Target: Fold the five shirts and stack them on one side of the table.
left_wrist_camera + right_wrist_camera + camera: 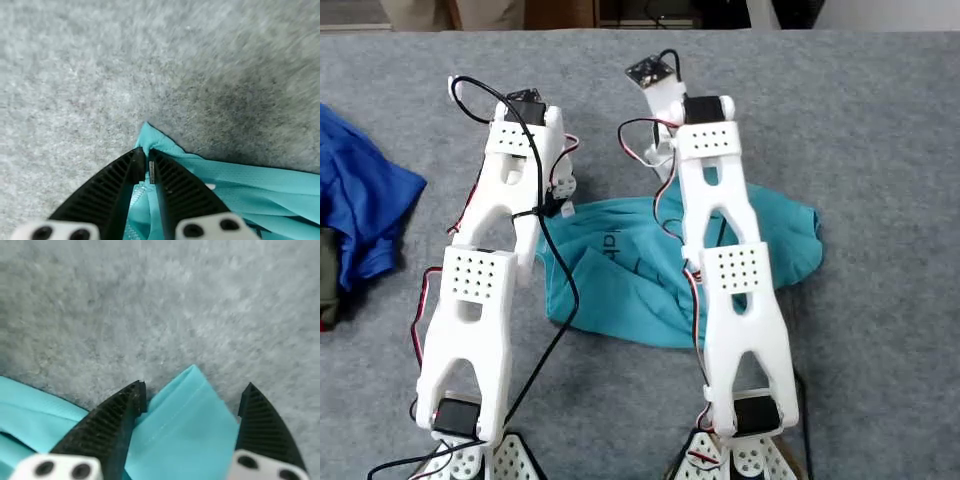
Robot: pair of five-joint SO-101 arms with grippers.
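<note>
One teal shirt, crumpled on the grey surface beneath both arms: left end effector clamped on a corner at its tips, right end effector spread apart astride another corner, likely so both can stretch it flat for folding.

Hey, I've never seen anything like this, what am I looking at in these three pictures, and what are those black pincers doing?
Two white robot arms, the left arm and the right arm, sit at a grey table, seen from a camera overhead. The other two pictures come from a camera on each arm's wrist, looking along its black gripper. A teal shirt lies crumpled beneath the arms; blue cloth lies at the table's edge. The left gripper is shut on a corner of the teal shirt. The right gripper is open, its jaws either side of another corner.
</note>
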